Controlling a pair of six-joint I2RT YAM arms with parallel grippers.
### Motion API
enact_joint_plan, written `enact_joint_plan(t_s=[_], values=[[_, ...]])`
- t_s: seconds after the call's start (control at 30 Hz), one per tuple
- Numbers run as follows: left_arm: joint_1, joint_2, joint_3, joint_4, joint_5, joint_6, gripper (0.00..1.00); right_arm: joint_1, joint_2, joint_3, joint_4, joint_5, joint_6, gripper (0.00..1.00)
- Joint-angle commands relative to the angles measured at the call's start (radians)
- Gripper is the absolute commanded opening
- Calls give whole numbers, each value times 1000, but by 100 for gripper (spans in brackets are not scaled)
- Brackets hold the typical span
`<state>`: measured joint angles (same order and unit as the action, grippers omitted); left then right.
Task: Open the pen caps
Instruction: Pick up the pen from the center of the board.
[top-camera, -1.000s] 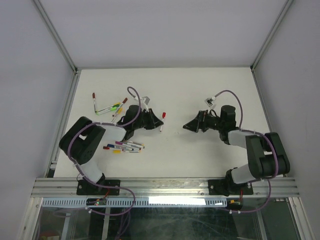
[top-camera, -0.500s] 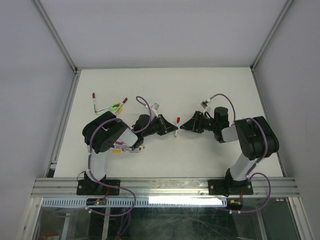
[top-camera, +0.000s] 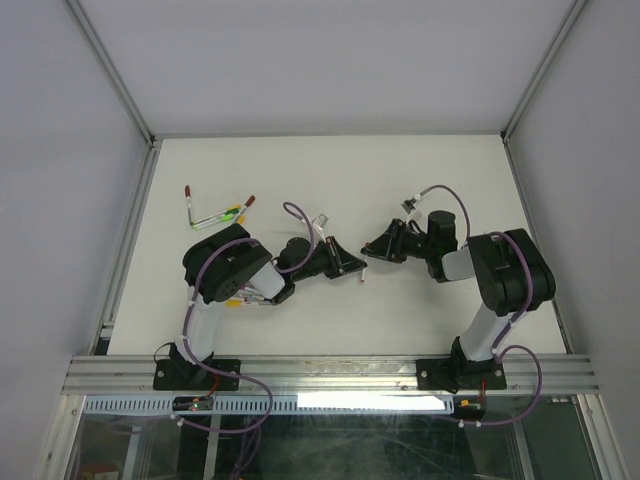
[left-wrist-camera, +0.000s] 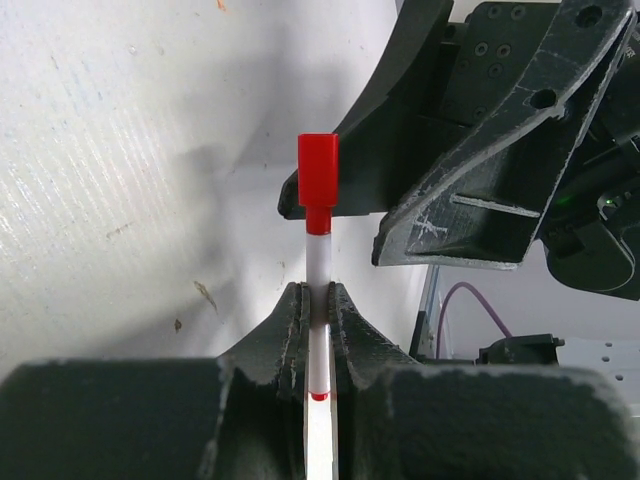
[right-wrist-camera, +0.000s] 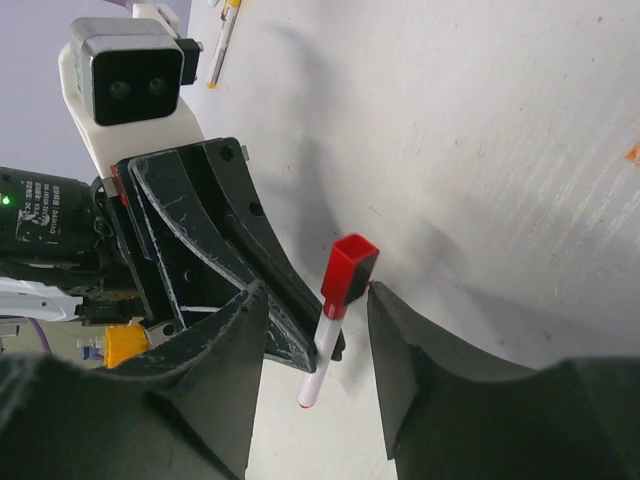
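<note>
Between the fingers of the right gripper (right-wrist-camera: 315, 292) sits the red cap (right-wrist-camera: 350, 268), one finger on each side of it and a gap showing on the left side at least. On the right side the cap corner looks very close to the finger, and contact can't be told. So the right jaws are partway apart, straddling the cap and not clamped on it.

Opposite, the left gripper (left-wrist-camera: 318, 297) is pinched tight on the pen (left-wrist-camera: 318, 258) at mid-barrel, with the capped end sticking out past its fingertips toward the other hand.

Step, as I read it: the handover-style grab for uncapping, with the pen presented, the cap lined up and the pull not yet started.

Next it needs the right jaws to close square on the cap (not on the thin neck below it), then a straight pull along the barrel while the left hand keeps its pinch. An off-axis pull could bend the pen or slip off it.

The other pens (top-camera: 222, 213) lie on the table (top-camera: 450, 180), well behind the left hand, caps seemingly on.
</note>
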<state>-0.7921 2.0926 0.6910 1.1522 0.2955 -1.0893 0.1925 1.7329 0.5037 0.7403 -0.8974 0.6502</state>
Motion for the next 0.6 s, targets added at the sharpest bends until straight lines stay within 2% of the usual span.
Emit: enact_joint_plan(t_s=[0.0,0.2,0.47,0.57], values=[[-7,3,24,94,-3,-25,0,4,7,40,13,-8,1,48],[-8,22,32,120,5,-47,0,9,13,51,-18,-9,-3,48],[-10,12,27,125,13,-46,0,13,9,67,-42,-26,-32,10],[-9,13,19,141,21,-47,0,12,-3,71,-42,-34,-32,2]])
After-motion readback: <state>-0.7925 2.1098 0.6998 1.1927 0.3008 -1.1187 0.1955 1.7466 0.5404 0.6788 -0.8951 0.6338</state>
